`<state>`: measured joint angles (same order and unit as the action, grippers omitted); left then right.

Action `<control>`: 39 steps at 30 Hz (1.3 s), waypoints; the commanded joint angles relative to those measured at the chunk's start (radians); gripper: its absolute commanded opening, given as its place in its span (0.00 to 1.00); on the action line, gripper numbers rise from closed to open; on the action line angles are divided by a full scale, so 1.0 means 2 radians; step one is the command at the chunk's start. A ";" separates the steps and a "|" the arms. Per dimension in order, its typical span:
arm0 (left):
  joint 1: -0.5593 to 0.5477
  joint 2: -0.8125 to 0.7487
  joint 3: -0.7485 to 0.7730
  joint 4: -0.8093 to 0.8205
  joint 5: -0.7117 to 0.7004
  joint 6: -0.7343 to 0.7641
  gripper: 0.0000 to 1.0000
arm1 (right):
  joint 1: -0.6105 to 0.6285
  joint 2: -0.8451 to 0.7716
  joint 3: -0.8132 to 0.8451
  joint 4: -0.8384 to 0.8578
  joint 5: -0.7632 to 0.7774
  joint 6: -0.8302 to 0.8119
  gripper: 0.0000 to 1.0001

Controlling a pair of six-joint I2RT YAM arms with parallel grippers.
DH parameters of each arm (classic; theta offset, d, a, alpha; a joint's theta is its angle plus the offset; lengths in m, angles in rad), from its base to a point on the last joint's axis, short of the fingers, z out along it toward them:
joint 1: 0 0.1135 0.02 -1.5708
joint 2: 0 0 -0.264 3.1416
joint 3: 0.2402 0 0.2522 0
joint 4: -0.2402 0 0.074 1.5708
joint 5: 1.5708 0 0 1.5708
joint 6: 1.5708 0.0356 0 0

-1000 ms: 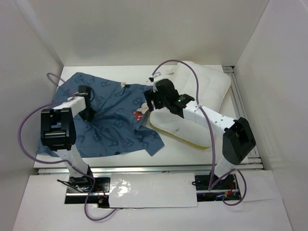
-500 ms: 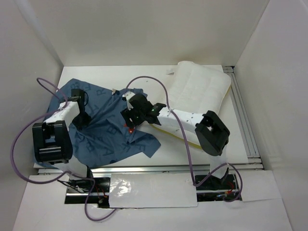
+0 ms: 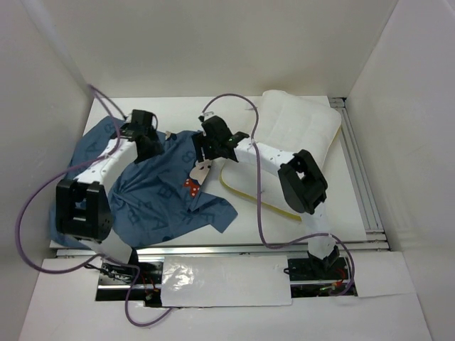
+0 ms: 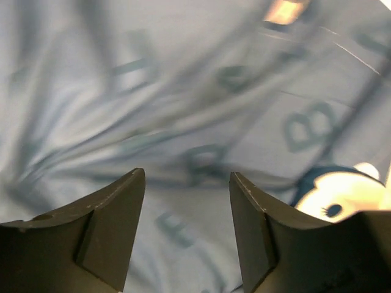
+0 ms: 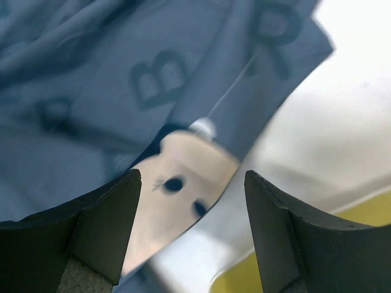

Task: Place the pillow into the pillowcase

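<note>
L hand (image 3: 149, 148) is spread wide, nothing btwn its fingers, just above the pillowcase (image 3: 156, 192) at its far part. R hand (image 3: 205, 150) is likewise released and empty, over the pillowcase's right edge by a mouse-face print. Pillowcase lies crumpled on the left of the worktop (image 3: 178, 110), w/ no pillow in it. Pillow (image 3: 298, 128) lies outside on the right, its left side just short of the pillowcase's edge.
</note>
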<state>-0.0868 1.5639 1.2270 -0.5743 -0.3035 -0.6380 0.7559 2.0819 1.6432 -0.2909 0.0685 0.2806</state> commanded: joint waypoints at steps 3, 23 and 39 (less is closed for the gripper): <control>-0.065 0.094 0.041 0.063 0.025 0.076 0.70 | -0.024 0.054 0.057 -0.016 -0.058 0.016 0.76; -0.040 0.301 0.177 0.016 0.022 0.047 0.00 | -0.057 0.062 0.139 -0.052 0.009 -0.035 0.00; 0.013 0.461 0.426 -0.074 -0.062 0.059 0.00 | -0.195 0.152 0.280 0.016 -0.015 -0.192 0.00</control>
<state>-0.0814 2.3924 2.0251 -0.6422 -0.3668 -0.5491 0.3866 2.3226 2.1357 -0.3565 0.0029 0.0040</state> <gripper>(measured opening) 0.029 0.011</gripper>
